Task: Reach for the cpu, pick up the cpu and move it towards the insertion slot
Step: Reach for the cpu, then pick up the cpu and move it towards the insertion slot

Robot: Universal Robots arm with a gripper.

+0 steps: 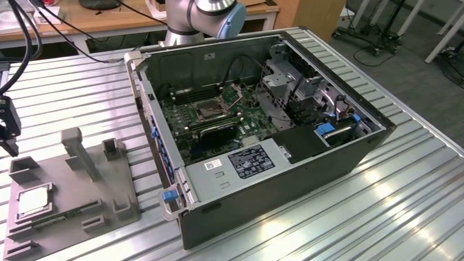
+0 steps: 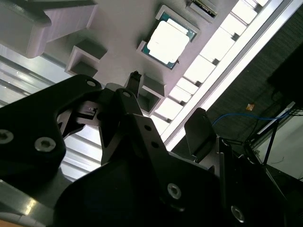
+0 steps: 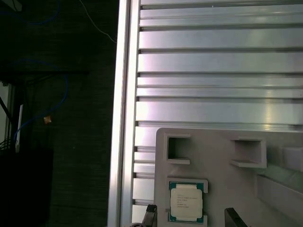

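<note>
The cpu [image 1: 32, 202] is a flat silvery-white square lying in a recess of a grey holder [image 1: 108, 179] on the exterior view's left. In both wrist views the cpu [image 3: 186, 201] [image 2: 168, 41] lies flat in that recess, untouched. My gripper [image 1: 8, 142] hangs above the holder's far end, open and holding nothing. Its two dark fingertips [image 3: 150, 213] stand either side of the cpu, still above it. In the second wrist view my gripper [image 2: 168, 106] shows a wide gap. The insertion slot [image 1: 210, 111] is the square metal-framed socket on the motherboard inside the open case.
The open black computer case [image 1: 290, 179] stands in the middle of a slatted aluminium table [image 1: 406, 206]. The holder has upright posts [image 1: 78, 152] and a thin green memory stick [image 1: 64, 216]. The table's edge [image 3: 124, 118] runs close beside the holder, with dark floor beyond.
</note>
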